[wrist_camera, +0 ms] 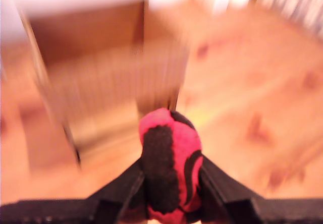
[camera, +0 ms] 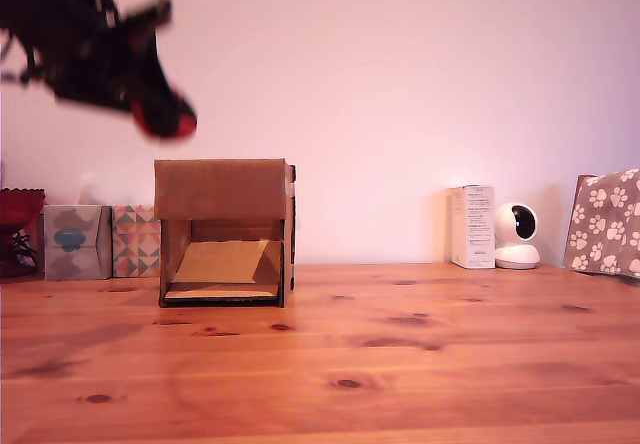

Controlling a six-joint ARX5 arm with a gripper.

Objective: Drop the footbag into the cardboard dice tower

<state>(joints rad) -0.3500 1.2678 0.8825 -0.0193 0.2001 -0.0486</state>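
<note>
Currently my gripper [wrist_camera: 171, 183] clamps the footbag [wrist_camera: 169, 166] at mid-girth, aloft above the cardboard dice tower [camera: 223, 232], toward the exterior view's left. Judged soft, light, compressible: hold across its widest section.

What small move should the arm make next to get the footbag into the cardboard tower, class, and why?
Probably carry on toward the exterior view's right until over the tower's top, then release. The gripper is shut on the footbag, held in the air above the cardboard dice tower but near its left edge in the exterior view, so letting go now might miss.
</note>
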